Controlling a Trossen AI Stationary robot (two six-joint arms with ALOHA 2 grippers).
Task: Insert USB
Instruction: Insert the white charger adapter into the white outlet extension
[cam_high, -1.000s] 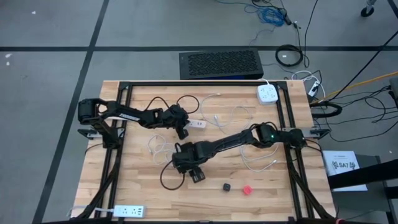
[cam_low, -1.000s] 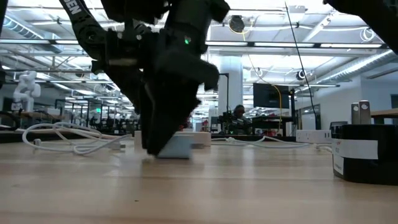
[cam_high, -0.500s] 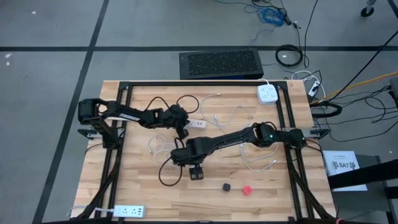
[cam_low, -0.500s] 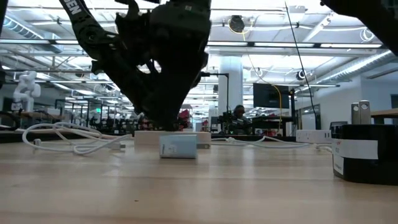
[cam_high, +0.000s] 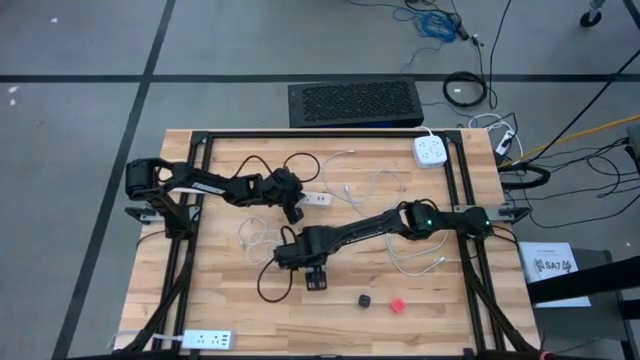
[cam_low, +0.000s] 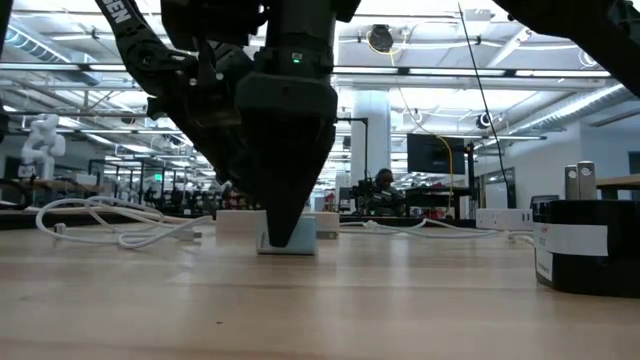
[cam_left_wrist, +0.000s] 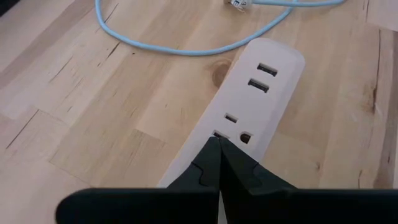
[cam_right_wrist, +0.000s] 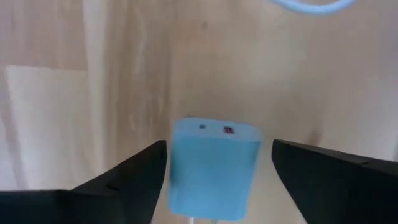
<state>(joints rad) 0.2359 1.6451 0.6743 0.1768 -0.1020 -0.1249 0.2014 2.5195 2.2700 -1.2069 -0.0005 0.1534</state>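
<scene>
The pale wooden table (cam_high: 420, 300) carries loose white cables (cam_high: 375, 190) and stands on grey floor. My right arm reaches across to the table's middle, its gripper (cam_right_wrist: 214, 171) spread wide either side of the small light-blue USB charger block (cam_right_wrist: 213, 167). My left gripper (cam_left_wrist: 219, 163) rests closed on the white power strip (cam_left_wrist: 258, 99).

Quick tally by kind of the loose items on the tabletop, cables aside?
White power strips: 3 (under left gripper the strip, back right square one, front left strip)
Light blue charger block: 1, between the open right gripper fingers
Small black cube: 1
Small red cube: 1
Total: 6
</scene>
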